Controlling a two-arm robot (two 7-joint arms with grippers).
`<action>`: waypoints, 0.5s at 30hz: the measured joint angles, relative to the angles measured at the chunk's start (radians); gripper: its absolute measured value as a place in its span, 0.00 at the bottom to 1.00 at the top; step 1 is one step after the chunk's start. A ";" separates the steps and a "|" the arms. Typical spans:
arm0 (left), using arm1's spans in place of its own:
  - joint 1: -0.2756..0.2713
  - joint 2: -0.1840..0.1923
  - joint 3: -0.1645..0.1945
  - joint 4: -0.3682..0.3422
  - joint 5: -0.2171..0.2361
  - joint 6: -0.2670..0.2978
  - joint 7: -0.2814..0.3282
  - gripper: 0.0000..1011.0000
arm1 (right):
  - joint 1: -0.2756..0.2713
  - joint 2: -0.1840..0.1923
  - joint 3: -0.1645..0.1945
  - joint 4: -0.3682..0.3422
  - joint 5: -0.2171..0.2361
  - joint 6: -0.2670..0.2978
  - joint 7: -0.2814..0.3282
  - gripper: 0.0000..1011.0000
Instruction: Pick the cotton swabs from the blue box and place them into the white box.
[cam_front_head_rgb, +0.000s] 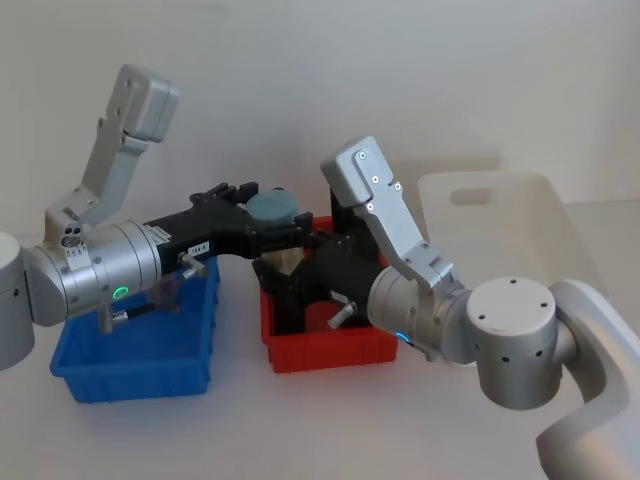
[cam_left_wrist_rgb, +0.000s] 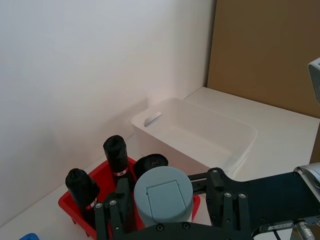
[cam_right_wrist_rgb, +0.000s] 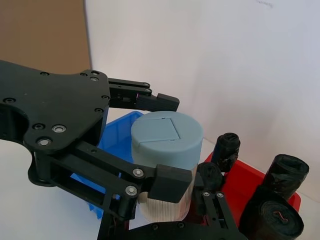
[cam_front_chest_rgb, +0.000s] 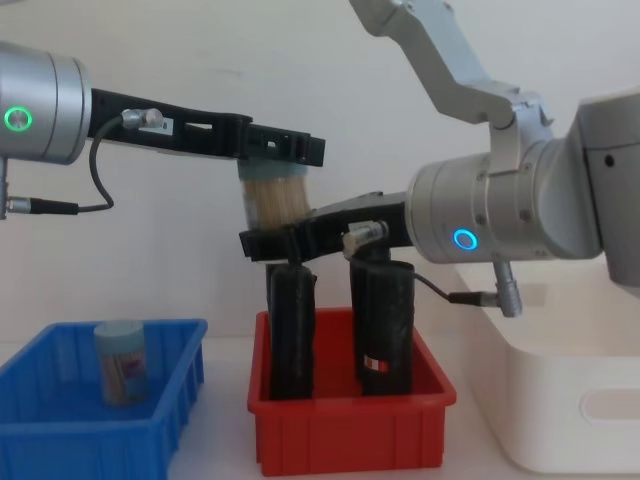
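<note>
A cotton swabs jar (cam_front_chest_rgb: 274, 198) with a pale blue lid (cam_front_head_rgb: 272, 206) hangs in the air above the red bin's left end. My left gripper (cam_front_chest_rgb: 280, 150) is open around its upper part, reaching in from the left. My right gripper (cam_front_chest_rgb: 272, 243) sits at the jar's base, coming in from the right. In the right wrist view the jar (cam_right_wrist_rgb: 167, 150) stands between both grippers. A second jar (cam_front_chest_rgb: 122, 362) stands upright in the blue box (cam_front_chest_rgb: 90, 432). The white box (cam_front_chest_rgb: 560, 400) is at the far right, beyond the red bin.
The red bin (cam_front_chest_rgb: 350, 432) between the two boxes holds tall black rolls (cam_front_chest_rgb: 380, 325) standing upright just under the held jar. A white wall runs close behind everything. A brown board (cam_left_wrist_rgb: 265, 45) stands beyond the white box (cam_left_wrist_rgb: 200, 107).
</note>
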 joint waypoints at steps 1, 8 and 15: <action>0.000 0.000 0.000 0.000 0.000 0.000 0.000 0.99 | 0.000 0.000 0.000 -0.001 0.000 0.000 -0.002 0.63; 0.000 0.000 0.000 0.000 0.000 0.000 0.000 0.99 | -0.015 0.013 0.005 -0.024 0.006 -0.002 -0.027 0.63; 0.000 0.000 0.000 0.000 0.000 0.000 0.000 0.99 | -0.042 0.035 0.020 -0.062 0.033 -0.004 -0.062 0.63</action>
